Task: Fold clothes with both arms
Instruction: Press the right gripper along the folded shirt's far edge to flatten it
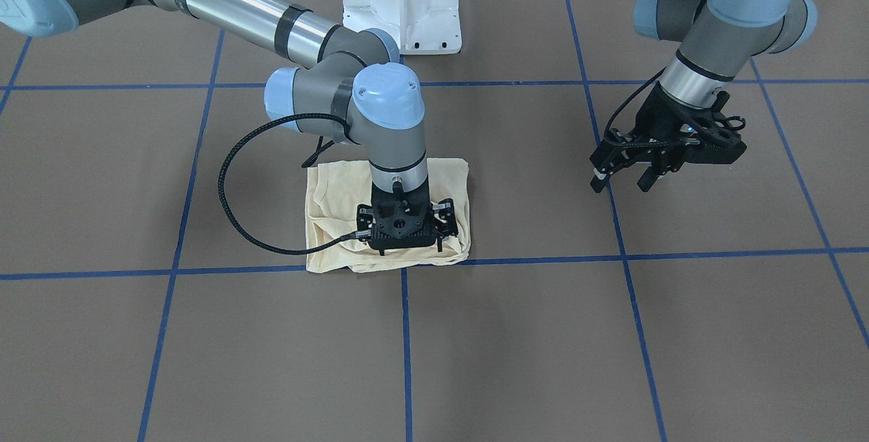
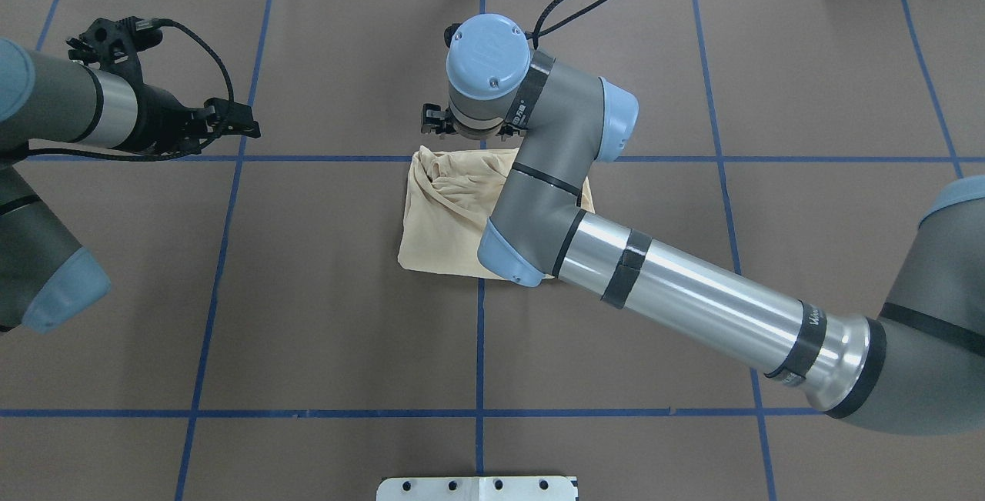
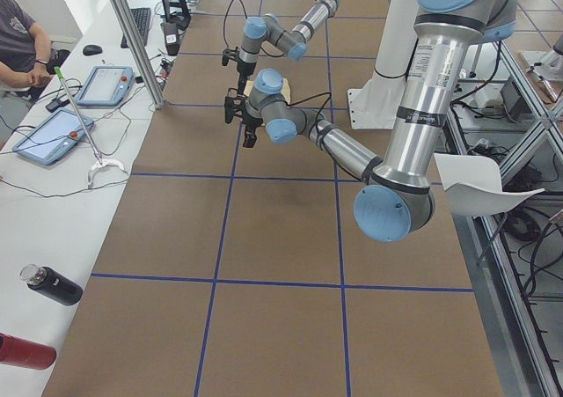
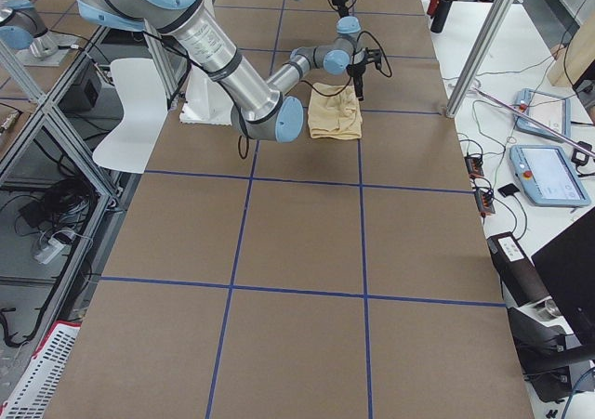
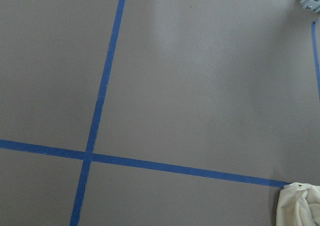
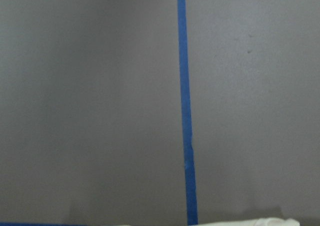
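Brown sheeting covers the worktop point(image 1: 543, 347), and blue tape lines point(image 1: 406, 360) divide it into big squares. At a crossing of these lines, near the middle, lies the cream-yellow T-shirt point(image 1: 326, 225), folded to a rough rectangle with some wrinkles at the edge on the operators' side.

The right arm point(image 1: 231, 7) reaches over the T-shirt and its jaws point straight down on that wrinkled edge. They are wide open. The left arm point(image 1: 719, 41) is well apart from the T-shirt, over bare worktop, and its jaws stand open and hold nothing.

Behind the T-shirt stands the white pedestal point(image 1: 402, 1). On a white bench beside the worktop lie two teach pendants point(image 3: 106, 84), and a seated person point(image 3: 22, 32) shows at that view's edge.

The silver tube of the right arm carries small lettering, which I cannot read for sure.
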Available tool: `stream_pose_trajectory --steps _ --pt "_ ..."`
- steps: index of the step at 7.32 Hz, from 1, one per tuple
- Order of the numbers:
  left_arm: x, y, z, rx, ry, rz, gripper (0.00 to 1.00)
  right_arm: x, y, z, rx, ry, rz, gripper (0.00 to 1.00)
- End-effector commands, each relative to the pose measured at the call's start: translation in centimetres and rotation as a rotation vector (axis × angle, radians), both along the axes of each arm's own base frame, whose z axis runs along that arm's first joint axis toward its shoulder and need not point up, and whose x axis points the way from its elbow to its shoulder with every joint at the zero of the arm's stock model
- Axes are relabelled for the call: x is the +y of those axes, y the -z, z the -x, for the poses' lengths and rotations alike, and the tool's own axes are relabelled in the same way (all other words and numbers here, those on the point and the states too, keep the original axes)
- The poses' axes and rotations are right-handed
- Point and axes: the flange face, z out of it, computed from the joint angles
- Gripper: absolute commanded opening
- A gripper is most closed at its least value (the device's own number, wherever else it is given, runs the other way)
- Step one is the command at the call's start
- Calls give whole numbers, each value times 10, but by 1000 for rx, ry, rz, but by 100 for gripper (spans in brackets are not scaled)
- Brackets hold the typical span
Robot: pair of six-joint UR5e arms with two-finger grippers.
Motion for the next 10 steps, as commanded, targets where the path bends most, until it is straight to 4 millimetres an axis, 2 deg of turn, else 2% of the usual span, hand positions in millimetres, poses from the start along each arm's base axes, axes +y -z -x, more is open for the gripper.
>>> stream_pose_trajectory --steps 1,3,5,6,8,10 --pt "0 -1 -1 -1 -1 2 100 23 -5 3 2 49 44 99" --pt "0 0 -2 -1 -2 0 100 43 1 3 42 75 81 99" --pt "0 2 -3 1 -2 -2 100 49 -20 10 68 86 97 99" --pt "0 5 -3 6 -1 -4 100 48 -31 12 84 87 105 99" --pt "0 4 -3 5 -1 -3 100 40 -40 13 103 86 108 99" --pt "0 5 -3 7 0 -2 100 15 -57 16 85 63 96 99"
